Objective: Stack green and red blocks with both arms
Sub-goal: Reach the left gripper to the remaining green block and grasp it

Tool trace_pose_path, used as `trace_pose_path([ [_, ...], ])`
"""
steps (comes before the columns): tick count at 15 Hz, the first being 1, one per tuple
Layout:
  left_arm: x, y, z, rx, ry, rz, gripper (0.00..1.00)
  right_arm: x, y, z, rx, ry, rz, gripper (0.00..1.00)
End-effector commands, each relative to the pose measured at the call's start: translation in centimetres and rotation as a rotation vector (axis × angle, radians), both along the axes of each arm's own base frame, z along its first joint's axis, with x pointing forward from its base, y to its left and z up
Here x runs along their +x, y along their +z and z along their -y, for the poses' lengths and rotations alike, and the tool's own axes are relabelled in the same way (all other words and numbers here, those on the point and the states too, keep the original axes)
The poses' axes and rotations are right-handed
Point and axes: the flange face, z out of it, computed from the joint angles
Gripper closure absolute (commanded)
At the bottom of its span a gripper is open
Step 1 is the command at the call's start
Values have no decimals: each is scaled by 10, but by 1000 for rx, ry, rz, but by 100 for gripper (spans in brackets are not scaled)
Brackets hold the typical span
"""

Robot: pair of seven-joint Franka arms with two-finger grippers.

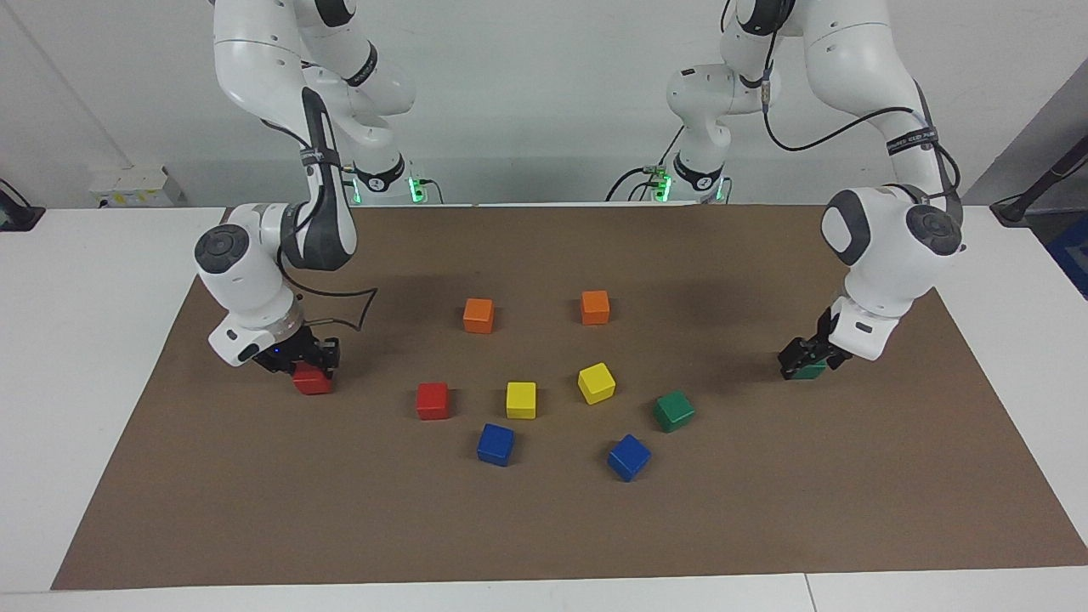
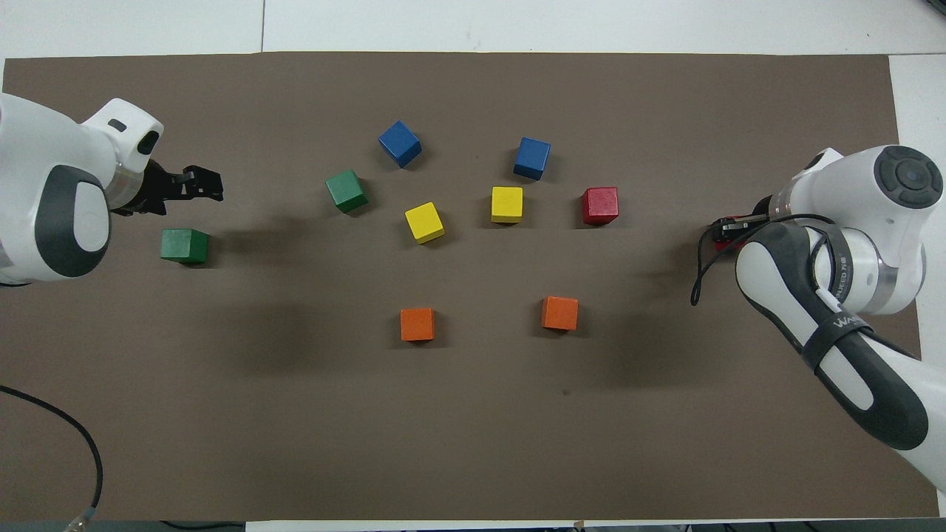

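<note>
While I watch from my station, my left gripper [image 1: 803, 361] hangs with its fingers spread wide well up and a little beyond a green block [image 2: 184, 245] lying free on the brown mat [image 2: 473, 443] at the left arm's end of the surface. My right gripper [image 1: 308, 361] has its fingers clamped on a red block [image 1: 312, 382] low over the mat at the right arm's end; whether that block touches the mat I cannot tell. A second green block [image 1: 673, 410] and a second red block [image 1: 432, 400] lie unstacked in the middle cluster, beside two yellow cubes [image 1: 521, 399], with two blue cubes [image 1: 495, 444] farther from the robots and two orange cubes [image 1: 478, 314] nearer.
</note>
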Motion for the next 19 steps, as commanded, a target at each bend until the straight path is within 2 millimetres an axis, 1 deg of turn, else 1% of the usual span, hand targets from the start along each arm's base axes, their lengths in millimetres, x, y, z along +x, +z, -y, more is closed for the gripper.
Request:
trace_pose_path([
  [1,20,0,54,-12,50,-12,0,1,-3,4,1,20,20,100],
  [2,20,-5,73,-9,41,-38,0,1,-4,4,1,20,19,100],
  [4,33,-5,97,-4,83,-33,0,1,-4,4,1,19,19,100],
  [5,39,-10,118,-2,100,-38,0,1,-4,4,1,20,20,100],
  [6,45,-12,135,1,120,-35,0,1,-6,4,1,20,16,100],
  [7,46,-15,147,3,140,-33,0,1,-7,4,2,19,14,100],
  [8,43,-16,156,12,133,-31,0,1,-7,4,2,19,14,100],
  [10,41,-18,161,17,146,-30,0,1,-7,4,2,17,14,100],
  [11,39,-18,172,12,160,-26,0,1,-7,4,2,17,14,100],
  [12,35,-24,185,14,159,-31,0,0,-8,4,2,17,13,100],
  [14,33,-29,191,18,155,-31,0,1,-7,4,2,16,14,98],
  [15,31,-34,194,34,147,-18,0,1,-7,4,2,17,14,60],
  [16,28,-42,194,42,155,-10,0,0,-8,4,2,14,13,23],
  [17,21,-49,198,43,151,-12,0,0,-8,4,3,13,11,3],
  [18,19,-52,199,44,148,-12,0,0,-7,4,3,11,13,0],
  [19,18,-54,198,45,150,-15,0,0,-8,4,3,11,10,0],
])
